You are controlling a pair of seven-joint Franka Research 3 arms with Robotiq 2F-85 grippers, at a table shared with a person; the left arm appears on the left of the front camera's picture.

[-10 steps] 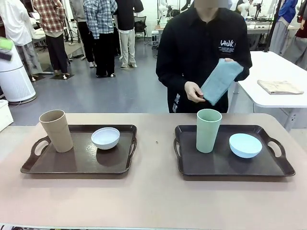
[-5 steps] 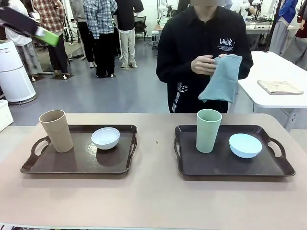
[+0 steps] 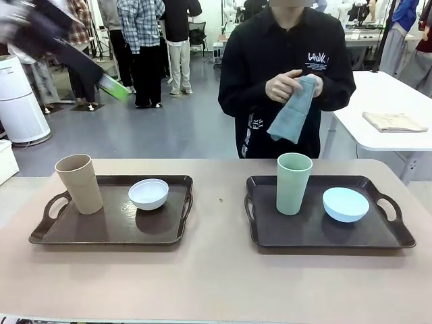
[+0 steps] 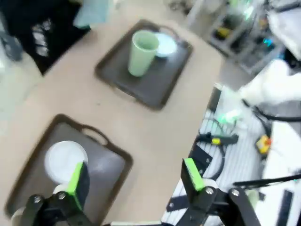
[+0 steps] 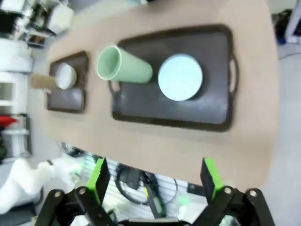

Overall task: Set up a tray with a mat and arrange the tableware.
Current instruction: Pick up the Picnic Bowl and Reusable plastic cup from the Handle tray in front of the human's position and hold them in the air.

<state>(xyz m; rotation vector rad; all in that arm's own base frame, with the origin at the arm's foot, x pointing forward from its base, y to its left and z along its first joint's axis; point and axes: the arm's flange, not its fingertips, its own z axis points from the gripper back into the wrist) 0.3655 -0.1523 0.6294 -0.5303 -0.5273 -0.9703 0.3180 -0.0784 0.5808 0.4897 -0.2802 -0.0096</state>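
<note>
The left end effector [image 4: 135, 176] hangs released, white bowl [image 4: 65, 160] ahead; the right end effector [image 5: 154, 175] released, green tumbler [image 5: 123, 66] ahead.

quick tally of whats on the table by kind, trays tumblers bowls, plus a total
trays: 2 (left tray, right tray)
tumblers: 2 (beige tumbler, pale green tumbler)
bowls: 2 (white bowl, light blue bowl)
total: 6
</note>
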